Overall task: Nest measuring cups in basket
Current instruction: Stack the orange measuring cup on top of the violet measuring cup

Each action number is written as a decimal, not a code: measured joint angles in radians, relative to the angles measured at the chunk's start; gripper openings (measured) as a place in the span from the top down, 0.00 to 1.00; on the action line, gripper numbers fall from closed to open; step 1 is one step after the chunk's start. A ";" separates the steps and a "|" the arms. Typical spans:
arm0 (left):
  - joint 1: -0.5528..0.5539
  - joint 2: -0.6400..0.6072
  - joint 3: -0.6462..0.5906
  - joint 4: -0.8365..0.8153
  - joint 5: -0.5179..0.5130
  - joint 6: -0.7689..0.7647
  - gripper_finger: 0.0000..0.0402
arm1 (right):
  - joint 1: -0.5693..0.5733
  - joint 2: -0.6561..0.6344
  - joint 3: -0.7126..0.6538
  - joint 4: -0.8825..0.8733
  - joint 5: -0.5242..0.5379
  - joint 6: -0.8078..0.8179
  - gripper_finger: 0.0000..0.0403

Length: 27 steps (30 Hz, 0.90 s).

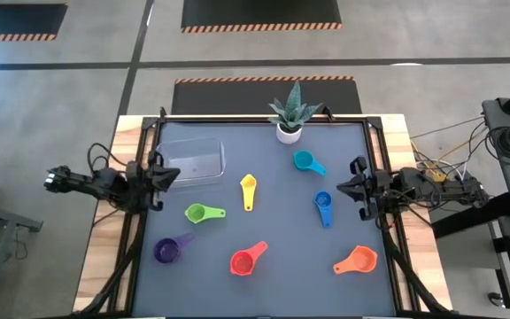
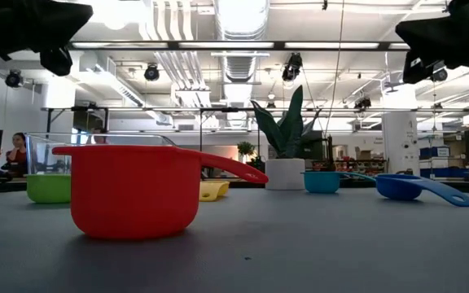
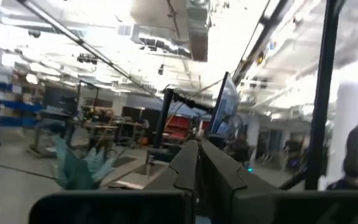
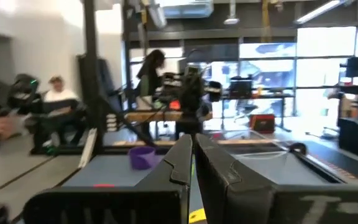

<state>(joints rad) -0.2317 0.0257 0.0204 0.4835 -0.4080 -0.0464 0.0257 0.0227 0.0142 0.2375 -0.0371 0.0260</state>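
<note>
Both tools are pressed together and empty: left tool (image 1: 168,174) beside the clear, round-cornered plastic basket (image 1: 193,163). Smooth blue scoop (image 1: 324,208) is seen near right tool (image 1: 354,187).

So there's a little spiky green plant (image 1: 292,105) in a white pot (image 1: 289,133) sitting at the top middle edge of the dark grey mat (image 1: 264,283), which is framed by pale wood tabletop (image 1: 104,266). Black floor mats with orange-striped edges (image 1: 260,13) lie across the top of the overhead shot. Cables (image 1: 445,151) trail off on the right. Low view: someone sits (image 2: 15,150) at far left.
</note>
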 joint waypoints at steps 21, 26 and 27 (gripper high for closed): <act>0.000 0.508 0.263 0.244 0.139 -0.082 1.00 | 0.000 0.143 0.236 0.003 0.013 -0.114 0.98; 0.000 0.677 0.453 0.014 0.139 -0.124 1.00 | 0.000 0.194 0.280 -0.001 0.012 -0.121 0.98; -0.001 0.711 0.492 -0.033 0.139 -0.134 1.00 | 0.000 0.204 0.286 -0.002 0.011 -0.127 0.98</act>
<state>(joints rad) -0.2327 0.7367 0.5121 0.4504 -0.2691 -0.1802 0.0257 0.2268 0.3005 0.2360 -0.0261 -0.1011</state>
